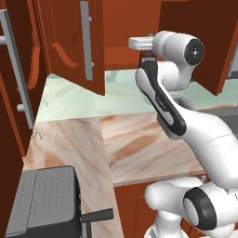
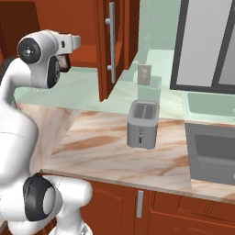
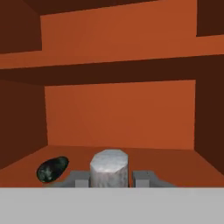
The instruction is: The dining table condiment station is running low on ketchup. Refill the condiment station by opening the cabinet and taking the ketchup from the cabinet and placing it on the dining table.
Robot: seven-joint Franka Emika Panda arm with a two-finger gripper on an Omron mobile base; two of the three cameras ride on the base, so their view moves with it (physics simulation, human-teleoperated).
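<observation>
2 open cabinet [image 1: 69, 42] doors, 1 toaster [image 2: 143, 124]

The cabinet [image 1: 69, 42] stands open; the ketchup [image 3: 109, 168], apparently its pale cap, sits in the pincer.

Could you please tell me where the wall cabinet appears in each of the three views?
Left base view: cabinet at top centre, its doors swung open to either side, the white wrist reaching in.
Right base view: top left, its open door just right of the wrist.
Hand view: its orange interior ahead, behind the pincer shut on a pale grey cylinder.
Shared landmark: the wrist, in both base views.
</observation>
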